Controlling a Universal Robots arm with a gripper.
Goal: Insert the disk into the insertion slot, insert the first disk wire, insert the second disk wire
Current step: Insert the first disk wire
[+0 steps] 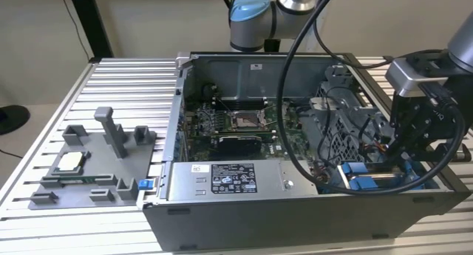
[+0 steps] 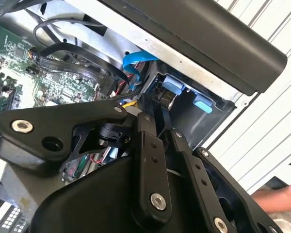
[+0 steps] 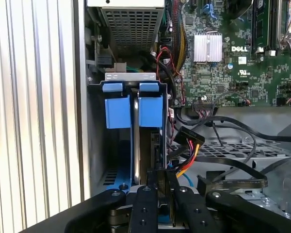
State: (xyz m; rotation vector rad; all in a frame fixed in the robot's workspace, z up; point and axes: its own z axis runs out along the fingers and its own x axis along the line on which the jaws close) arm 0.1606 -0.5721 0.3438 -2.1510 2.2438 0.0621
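Two fingers [image 3: 148, 204], closed together, hover at the blue-railed insertion slot [image 3: 117, 114].

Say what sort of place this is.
Probably a robotics lab bench for computer assembly: an open grey metal PC case on a ribbed aluminium table, a silver robot arm with a blue joint cap above it, and a grey parts fixture.

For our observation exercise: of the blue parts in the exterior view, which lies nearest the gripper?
The blue tabs inside the case, beside the gripper; the arm's blue cap and the blue clip outside it lie farther off.
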